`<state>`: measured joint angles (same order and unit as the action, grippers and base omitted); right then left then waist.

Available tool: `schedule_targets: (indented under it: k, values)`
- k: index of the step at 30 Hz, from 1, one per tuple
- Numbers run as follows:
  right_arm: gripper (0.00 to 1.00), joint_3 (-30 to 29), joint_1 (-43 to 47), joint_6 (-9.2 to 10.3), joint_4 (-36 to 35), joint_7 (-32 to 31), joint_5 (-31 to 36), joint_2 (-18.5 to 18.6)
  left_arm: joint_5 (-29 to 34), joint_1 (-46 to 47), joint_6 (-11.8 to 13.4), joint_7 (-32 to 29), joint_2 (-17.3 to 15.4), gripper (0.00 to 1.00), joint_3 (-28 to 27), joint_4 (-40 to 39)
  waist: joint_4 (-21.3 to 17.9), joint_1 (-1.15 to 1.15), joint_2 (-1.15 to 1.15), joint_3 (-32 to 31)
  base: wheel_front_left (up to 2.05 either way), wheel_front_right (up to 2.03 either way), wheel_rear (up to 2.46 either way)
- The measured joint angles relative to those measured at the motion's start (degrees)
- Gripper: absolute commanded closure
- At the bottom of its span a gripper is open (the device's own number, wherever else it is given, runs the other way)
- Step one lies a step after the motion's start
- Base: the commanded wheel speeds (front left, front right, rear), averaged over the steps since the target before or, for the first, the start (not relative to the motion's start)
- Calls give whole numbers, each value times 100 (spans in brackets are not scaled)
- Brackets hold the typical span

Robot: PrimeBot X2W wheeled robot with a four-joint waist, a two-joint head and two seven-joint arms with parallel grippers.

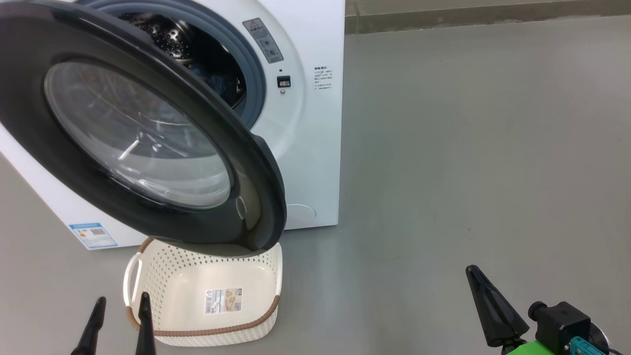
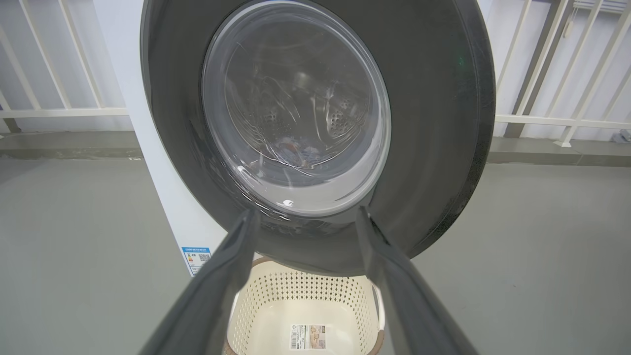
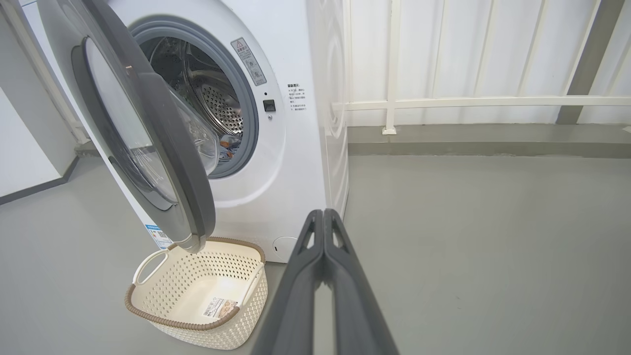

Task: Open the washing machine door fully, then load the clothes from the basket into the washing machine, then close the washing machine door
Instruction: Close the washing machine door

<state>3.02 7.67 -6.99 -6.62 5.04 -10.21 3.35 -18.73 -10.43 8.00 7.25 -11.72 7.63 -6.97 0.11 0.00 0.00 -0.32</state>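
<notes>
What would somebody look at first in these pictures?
The big round washing machine door, black-rimmed with a glass window, hangs open in front of the white washing machine. Under it on the grey floor sits the cream basket, empty, and a bit of the blue clothes peeks out from inside the drum.

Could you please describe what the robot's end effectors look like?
The left end effector and right end effector each have two long, dark, tapering fingers. Behind the right one sit a bright green part, a black block and a teal connector.
</notes>
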Motion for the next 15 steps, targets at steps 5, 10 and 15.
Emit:
schedule_targets:
  k: [5,10,15]
  values:
    - [100,9,-5,0,91,-27,-10,27,0,3,7,47,-1,0,21,5,56,0,0,8,0,0,0]
    - [100,18,-168,0,383,-25,-59,70,0,18,7,48,-1,0,70,15,149,0,0,35,0,0,0]
    - [100,75,-677,0,910,43,-136,153,0,66,7,52,1,0,145,24,293,0,0,91,0,0,0]
